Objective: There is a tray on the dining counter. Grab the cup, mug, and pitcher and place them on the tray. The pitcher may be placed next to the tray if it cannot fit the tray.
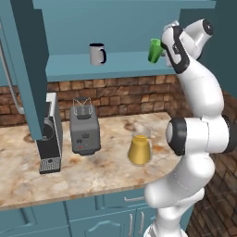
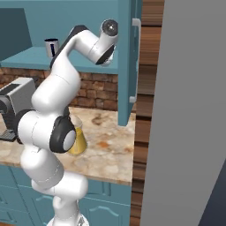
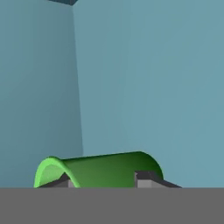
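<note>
Hand view, nearest item: the cup (image 3: 103, 169), bright green, lies across the bottom of the frame between the two dark fingertips (image 3: 146, 178), one pad on each side of its wall. The claw (image 3: 105, 181) is partly closed around the cup; the pads appear to touch it, though firm contact cannot be confirmed. Teal cabinet walls stand behind it.

Left base view, worktop level: the pitcher (image 1: 140, 147), clear glass with a narrow neck, stands upright on the marble worktop (image 1: 83, 173) just left of the arm's elbow joint. Orange-yellow liquid fills its lower part. A grey toaster (image 1: 84, 129) stands to its left, and a coffee machine (image 1: 48, 139) further left.

Shelf level, farther back: the mug (image 1: 97, 54), light grey with a dark handle turned right, stands upright on the open teal shelf (image 1: 125, 61); its inside is dark and contents cannot be determined. The cup (image 1: 154, 50) is at the right end of that shelf, at the hand. From the right base view the mug (image 2: 51, 47) shows behind the arm, and the pitcher (image 2: 79, 140) is partly hidden by the elbow.
</note>
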